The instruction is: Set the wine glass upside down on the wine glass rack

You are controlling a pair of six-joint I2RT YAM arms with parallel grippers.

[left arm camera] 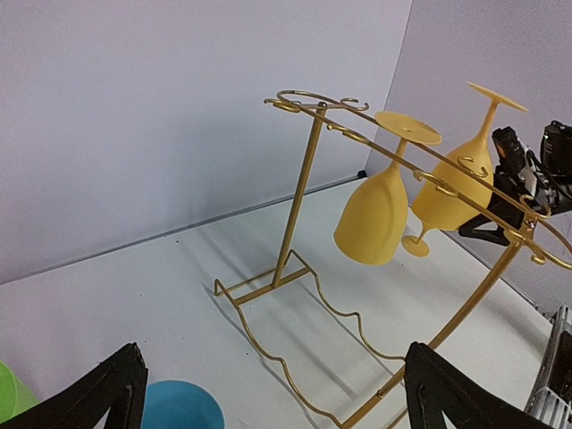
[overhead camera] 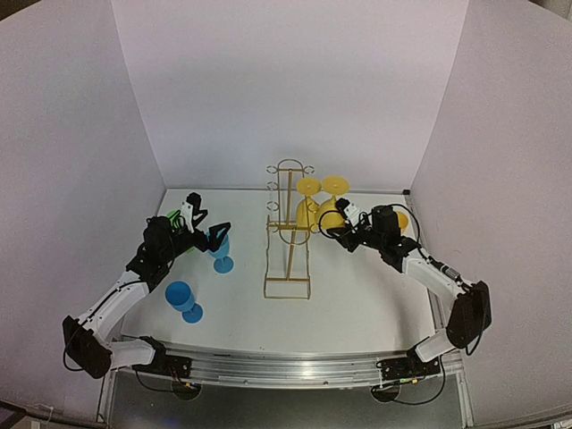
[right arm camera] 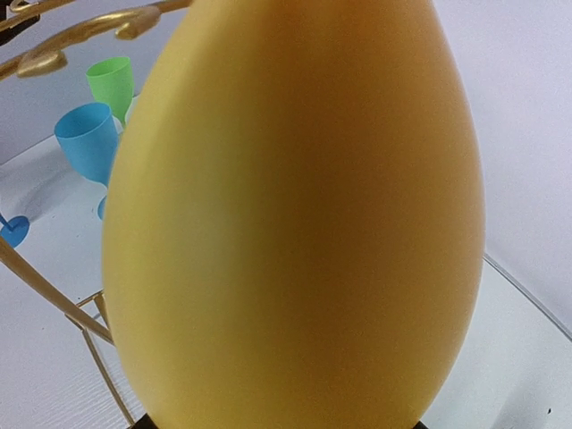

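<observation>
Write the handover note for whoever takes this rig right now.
Left gripper: open, empty, close to an upright blue glass.
Right gripper: shut on the yellow wine glass, held upside down at the right side of the wine glass rack.
Done: a second yellow glass hangs inverted on the rack.
Left: seat the held glass and release. Another blue glass waits on the table.

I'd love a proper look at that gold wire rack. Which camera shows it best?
The left wrist view: the wine glass rack shows large from the side, base, posts and hooks clear. The top external view shows the rack whole but small. The right wrist view shows only scraps of wire behind the yellow wine glass.
</observation>
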